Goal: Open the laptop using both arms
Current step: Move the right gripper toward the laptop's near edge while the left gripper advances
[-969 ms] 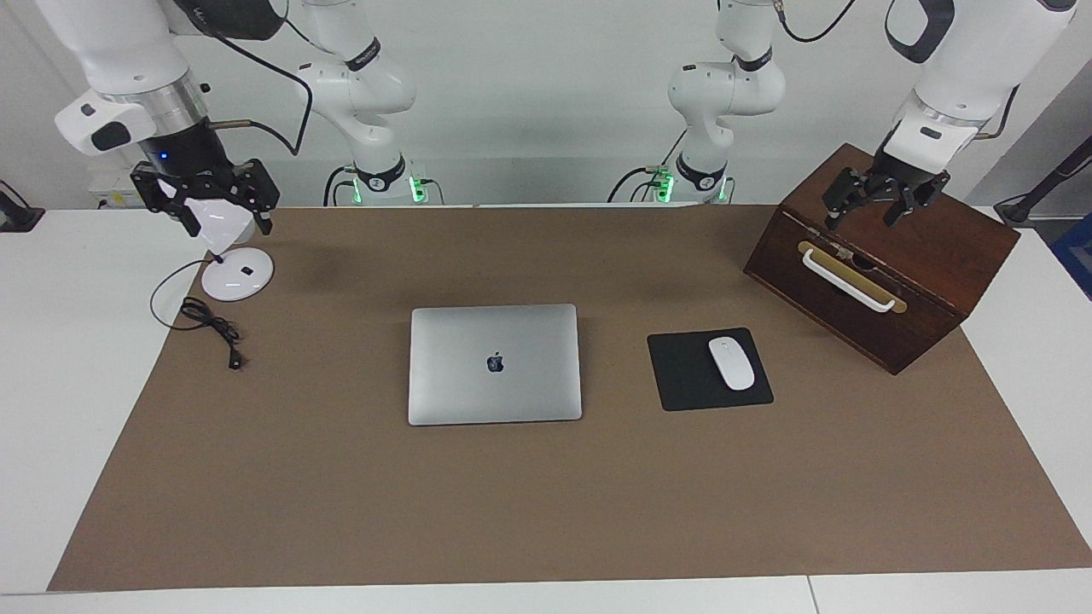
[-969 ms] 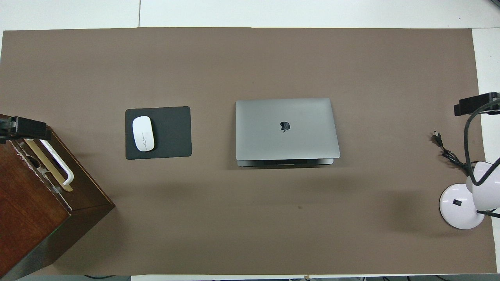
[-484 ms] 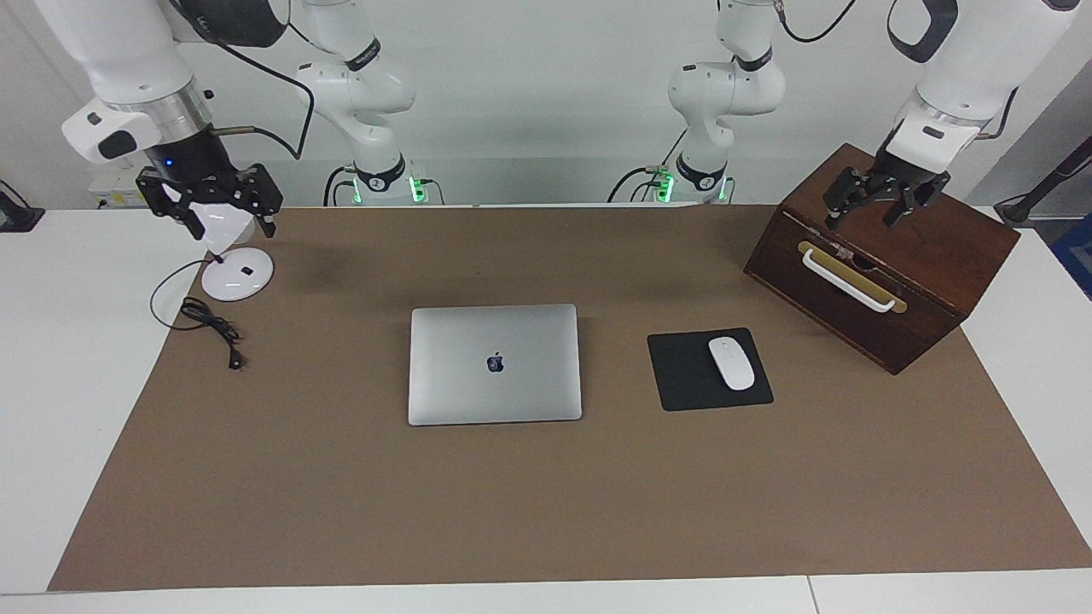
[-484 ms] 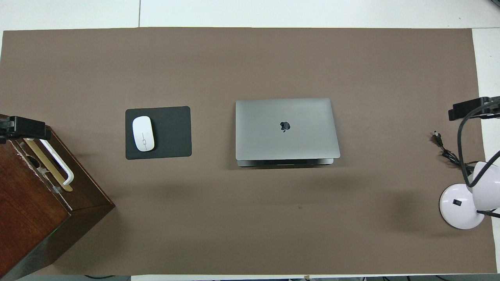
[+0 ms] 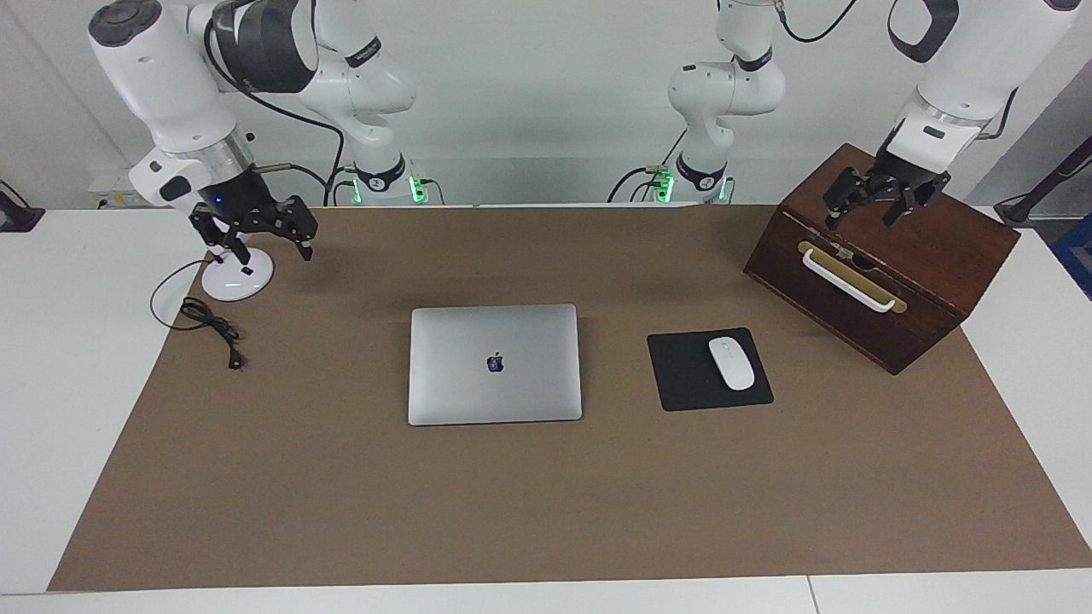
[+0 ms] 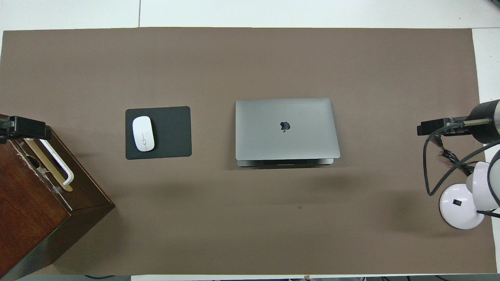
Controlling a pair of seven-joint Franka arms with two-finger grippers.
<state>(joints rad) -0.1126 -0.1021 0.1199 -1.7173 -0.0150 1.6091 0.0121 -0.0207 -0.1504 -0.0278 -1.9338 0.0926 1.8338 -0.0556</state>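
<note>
Watching my right gripper (image 5: 263,241), jaws spread, beside the desk lamp (image 5: 237,275); snagging its cable risks toppling; left gripper (image 5: 883,203), spread, over the wooden box (image 5: 887,281); MacBook (image 5: 495,364) shut.

The laptop (image 5: 495,363) is showing a silver-grey lid with a small dark apple mark in the middle. A white mouse (image 5: 731,362) is lying on a black mouse pad (image 5: 682,375), and the big mat (image 5: 546,495) is looking plain brown. The box (image 5: 887,256) is looking dark brown with a white handle, and the lamp (image 5: 237,277) is shining white.
</note>
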